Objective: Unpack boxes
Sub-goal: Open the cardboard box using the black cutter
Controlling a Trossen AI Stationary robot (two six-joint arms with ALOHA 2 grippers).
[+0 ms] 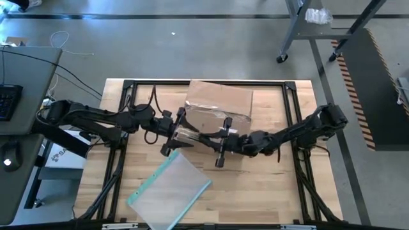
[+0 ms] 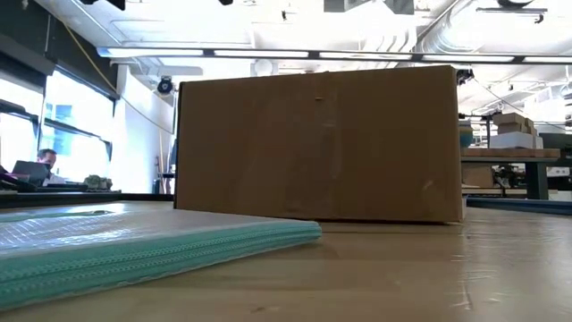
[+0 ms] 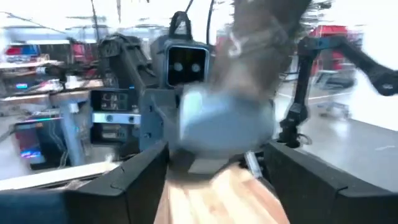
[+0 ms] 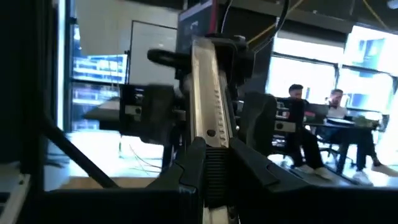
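The brown cardboard box stands on its bottom at the far middle of the table. A flat clear pouch with a teal edge lies at the near left. Above the table's middle the two grippers meet over a small clear, silvery item. My right gripper is shut on it. My left gripper is open, its fingers standing either side of the blurred grey item; no touch shows. My right gripper pinches the silvery item between its two fingers at the end nearest them. The fingers reach in about level from the table's right. The item sticks out past the fingertips, seen edge-on as a narrow strip, lifted clear of the table.
Dark frame rails run around the wooden table top. A desk with a keyboard stands off the left side. People sit in the room beyond. Bare wood lies at the near right.
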